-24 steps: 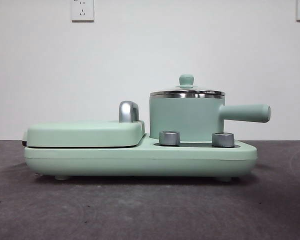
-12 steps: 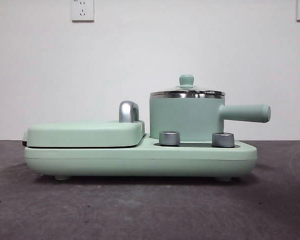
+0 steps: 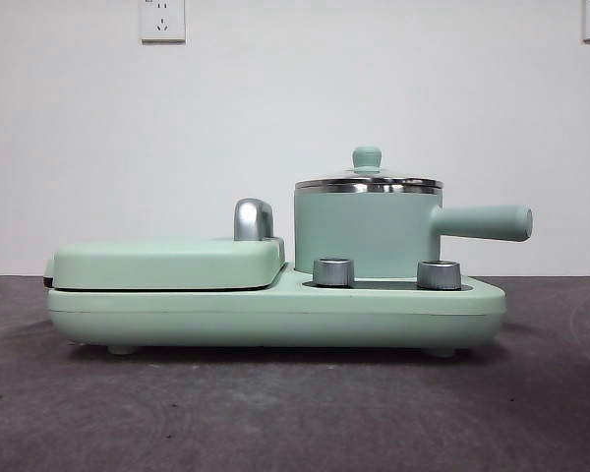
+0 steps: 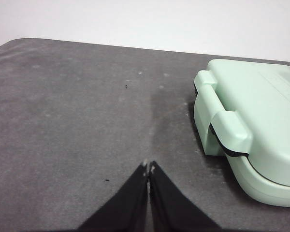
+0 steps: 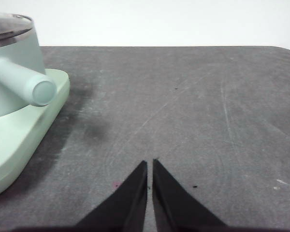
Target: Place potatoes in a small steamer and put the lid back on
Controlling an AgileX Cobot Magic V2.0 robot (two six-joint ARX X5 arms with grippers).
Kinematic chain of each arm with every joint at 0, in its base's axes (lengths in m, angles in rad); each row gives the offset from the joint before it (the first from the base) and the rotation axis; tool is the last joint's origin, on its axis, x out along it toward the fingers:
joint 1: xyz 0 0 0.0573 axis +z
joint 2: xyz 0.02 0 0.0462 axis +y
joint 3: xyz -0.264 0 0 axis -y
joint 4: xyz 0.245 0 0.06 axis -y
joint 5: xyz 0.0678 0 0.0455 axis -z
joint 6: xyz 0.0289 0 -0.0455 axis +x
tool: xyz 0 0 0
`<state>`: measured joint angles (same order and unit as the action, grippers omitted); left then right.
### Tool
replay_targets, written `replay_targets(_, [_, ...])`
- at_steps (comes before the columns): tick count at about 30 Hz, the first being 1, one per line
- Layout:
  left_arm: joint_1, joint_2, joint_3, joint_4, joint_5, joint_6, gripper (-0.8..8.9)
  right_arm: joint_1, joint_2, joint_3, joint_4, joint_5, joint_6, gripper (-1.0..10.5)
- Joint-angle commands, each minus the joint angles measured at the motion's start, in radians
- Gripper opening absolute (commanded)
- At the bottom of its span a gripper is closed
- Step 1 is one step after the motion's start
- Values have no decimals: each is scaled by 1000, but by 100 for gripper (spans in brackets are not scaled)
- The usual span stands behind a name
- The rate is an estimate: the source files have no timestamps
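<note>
The mint-green small steamer [image 3: 367,234] stands on the right half of a mint-green cooker base [image 3: 275,307], its straight side handle [image 3: 487,223] pointing right. The glass lid [image 3: 368,181] with a green knob [image 3: 367,157] sits on the steamer. The steamer also shows in the right wrist view [image 5: 12,72]. No potato is in view. My left gripper [image 4: 148,168] is shut and empty over bare table beside the cooker's griddle end. My right gripper [image 5: 150,165] is shut and empty over bare table beside the steamer's handle [image 5: 26,83].
A flat mint-green griddle lid [image 3: 167,262] with a chrome handle [image 3: 253,219] covers the cooker's left half, also in the left wrist view [image 4: 253,121]. Two steel knobs [image 3: 333,271] sit on the front. The dark grey table [image 3: 295,413] meets a white wall.
</note>
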<state>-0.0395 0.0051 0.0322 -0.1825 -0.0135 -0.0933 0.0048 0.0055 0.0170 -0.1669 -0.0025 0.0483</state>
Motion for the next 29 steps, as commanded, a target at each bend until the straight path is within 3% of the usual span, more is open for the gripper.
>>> replay_targets(1, [2, -2, -19, -4, -3, 9, 6, 2, -2, -6, 11, 3, -11, 16])
replay_targets(29, [2, -2, -19, -4, -3, 10, 6, -7, -2, -6, 11, 3, -11, 16])
